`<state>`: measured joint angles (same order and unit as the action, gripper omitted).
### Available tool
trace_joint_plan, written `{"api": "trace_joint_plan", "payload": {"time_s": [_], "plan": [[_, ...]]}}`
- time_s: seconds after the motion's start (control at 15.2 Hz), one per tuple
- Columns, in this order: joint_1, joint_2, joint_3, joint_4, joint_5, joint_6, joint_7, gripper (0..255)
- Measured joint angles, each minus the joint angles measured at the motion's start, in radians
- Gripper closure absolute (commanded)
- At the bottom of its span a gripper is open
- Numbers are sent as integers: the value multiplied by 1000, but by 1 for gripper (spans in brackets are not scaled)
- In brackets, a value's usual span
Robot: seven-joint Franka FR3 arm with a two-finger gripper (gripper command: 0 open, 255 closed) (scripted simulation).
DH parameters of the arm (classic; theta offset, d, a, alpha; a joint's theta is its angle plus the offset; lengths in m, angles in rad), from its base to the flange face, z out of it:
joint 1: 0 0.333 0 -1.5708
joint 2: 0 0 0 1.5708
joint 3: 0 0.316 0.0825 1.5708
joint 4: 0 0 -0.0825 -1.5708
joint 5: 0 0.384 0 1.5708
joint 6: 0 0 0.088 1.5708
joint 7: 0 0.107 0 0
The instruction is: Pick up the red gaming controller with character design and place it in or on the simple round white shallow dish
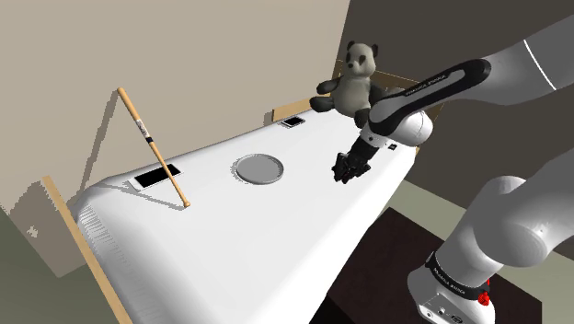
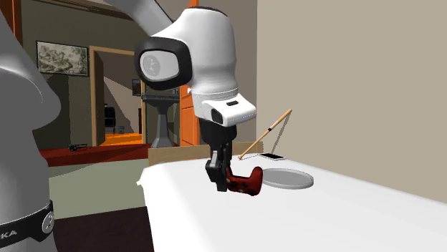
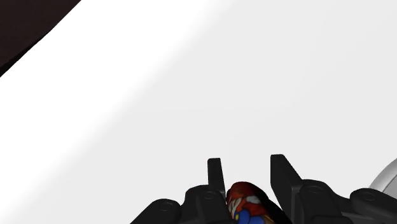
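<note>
Claw (image 1: 343, 173) grips the red controller (image 2: 247, 183); you carry it toward the shoulder view's left, where the round dish (image 1: 258, 169) lies apart.

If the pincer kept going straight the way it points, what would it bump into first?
Probably the bare white surface: the pincer, clasping the red controller, points down at it. The round dish lies off to one side, though depth is hard to judge.

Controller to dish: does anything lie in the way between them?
Nothing visible does. The gripper holds the controller over a bare white surface that runs uninterrupted to the dish. The bat leans beyond the dish, and the panda sits off to the side.
</note>
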<state>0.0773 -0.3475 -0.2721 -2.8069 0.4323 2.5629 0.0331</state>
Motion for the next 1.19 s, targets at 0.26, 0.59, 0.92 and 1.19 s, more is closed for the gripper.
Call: {"api": "trace_joint_plan", "payload": {"time_s": [0.26, 0.59, 0.92, 1.19], "plan": [[-28, -50, 19, 18, -47, -63, 49, 255], [-9, -15, 47, 93, -45, -93, 98, 255], [52, 141, 86, 250, 7, -80, 149, 255], [85, 263, 112, 380, 33, -78, 188, 255]]}}
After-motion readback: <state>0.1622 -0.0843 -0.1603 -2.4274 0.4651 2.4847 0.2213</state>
